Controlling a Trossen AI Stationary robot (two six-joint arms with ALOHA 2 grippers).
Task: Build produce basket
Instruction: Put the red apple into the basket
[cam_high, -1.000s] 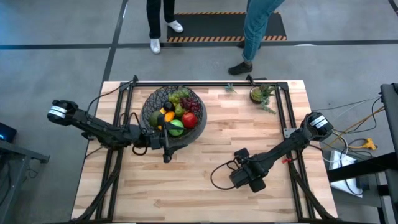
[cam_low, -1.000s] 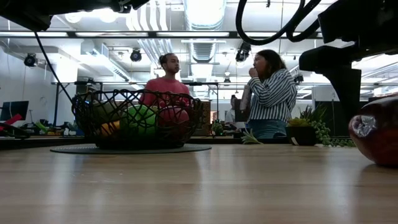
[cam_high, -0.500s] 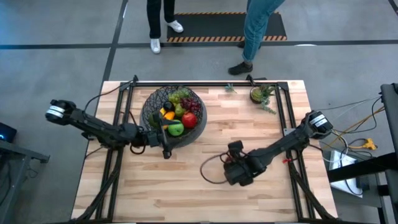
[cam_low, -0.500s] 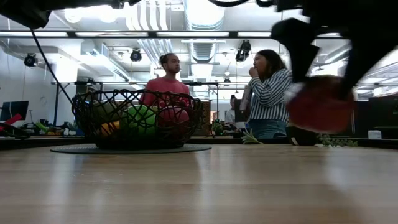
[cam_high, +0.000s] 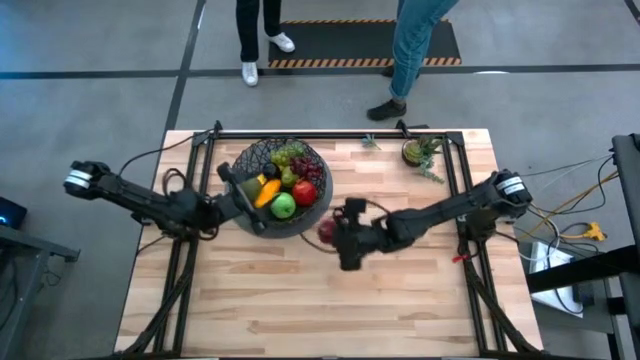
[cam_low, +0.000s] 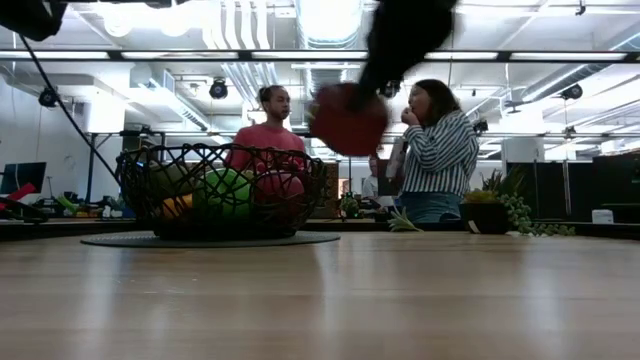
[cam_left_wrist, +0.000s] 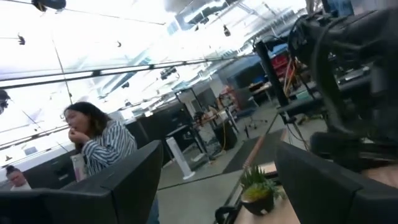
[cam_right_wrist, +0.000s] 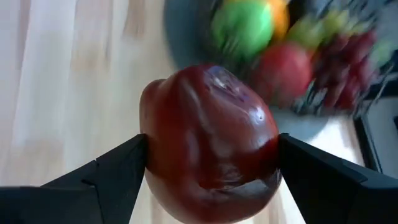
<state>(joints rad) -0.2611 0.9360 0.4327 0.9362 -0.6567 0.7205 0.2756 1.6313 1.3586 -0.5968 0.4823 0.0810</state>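
Observation:
The black wire basket (cam_high: 250, 162) stands at the table's far left of centre and shows in the low view (cam_low: 150, 190). It holds a green apple (cam_high: 284, 206), a red apple (cam_high: 305, 192), grapes (cam_high: 290, 158) and an orange piece (cam_high: 268, 187). My right gripper (cam_high: 335, 233) is shut on a dark red apple (cam_high: 326, 230), just right of the basket and high above the table in the low view (cam_low: 348, 118). My left gripper (cam_high: 238, 196) is open and empty at the basket's left side. My right gripper pinches the dark red apple between its two fingers, one on each of its opposite sides (cam_right_wrist: 152, 155). The fingers (cam_right_wrist: 106, 180) come from the table's right side, slanting down. The apple is lifted clear of the table, beside the basket's right rim.
A small potted plant (cam_high: 420, 150) stands at the far right. Black frame rails (cam_high: 460, 190) run along both sides and the far edge. Cables trail from both arms. Two people (cam_high: 410, 50) stand beyond the far edge. Bare wood lies near the front edge (cam_high: 320, 310).
My right gripper has gone from the near right of the table toward the basket, up and toward the left and far edges, carrying the dark red apple lifted clear. My left gripper has drawn back from the basket's near side to its left side and turned.

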